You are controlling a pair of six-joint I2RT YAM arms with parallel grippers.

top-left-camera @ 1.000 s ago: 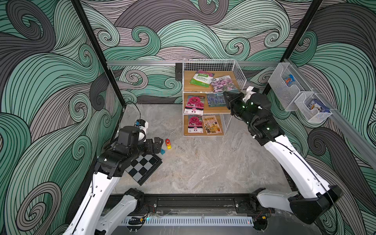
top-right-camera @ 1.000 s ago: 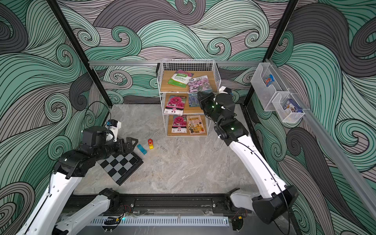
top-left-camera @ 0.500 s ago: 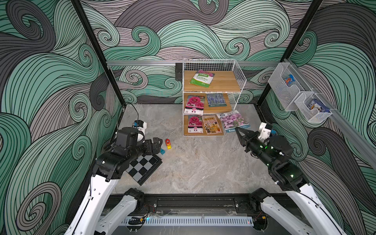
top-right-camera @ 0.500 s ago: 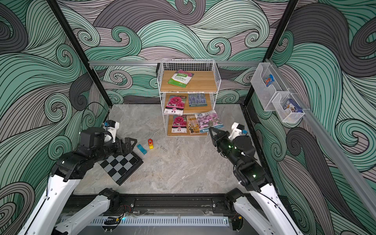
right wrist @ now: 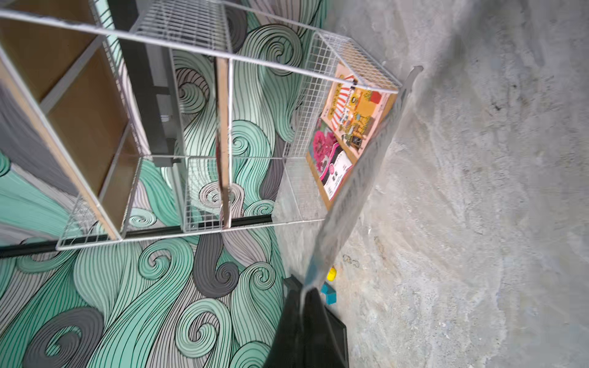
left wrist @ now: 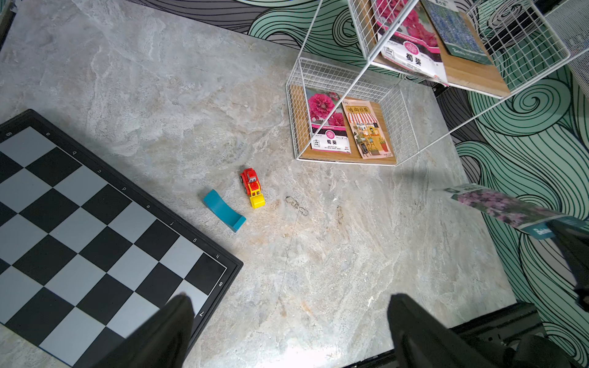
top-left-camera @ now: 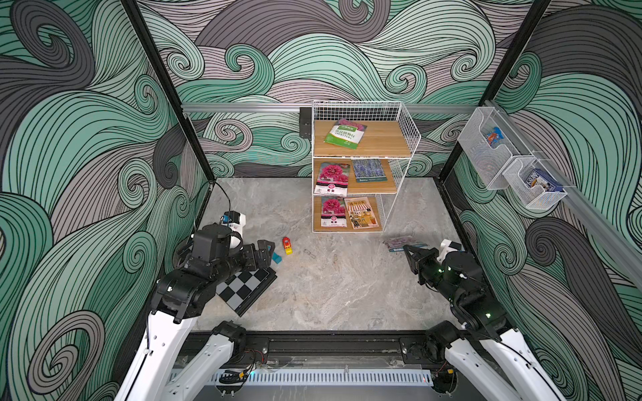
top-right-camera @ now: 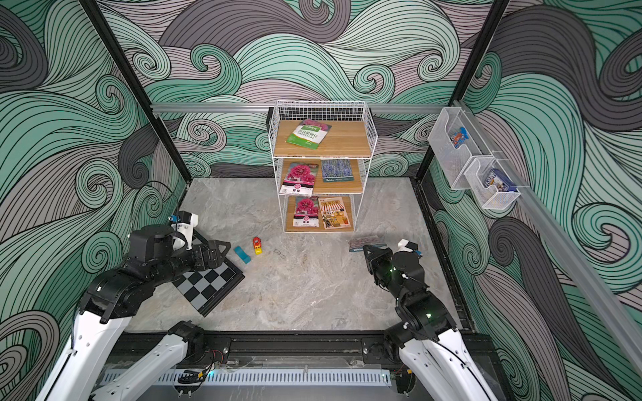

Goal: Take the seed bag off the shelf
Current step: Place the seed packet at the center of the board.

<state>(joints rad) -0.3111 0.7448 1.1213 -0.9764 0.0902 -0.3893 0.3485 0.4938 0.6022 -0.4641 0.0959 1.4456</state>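
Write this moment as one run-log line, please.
step: seed bag off shelf | right fingers: shut on seed bag, beside shelf | left fingers: open, empty, by chessboard

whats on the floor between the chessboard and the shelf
A blue curved block and a red-and-yellow toy loader, side by side between the chessboard and the shelf; clearest in the left wrist view.

Robot lab cell: wave-printed walls point(top-left-camera: 312, 52), aluminium rail point(top-left-camera: 243, 107).
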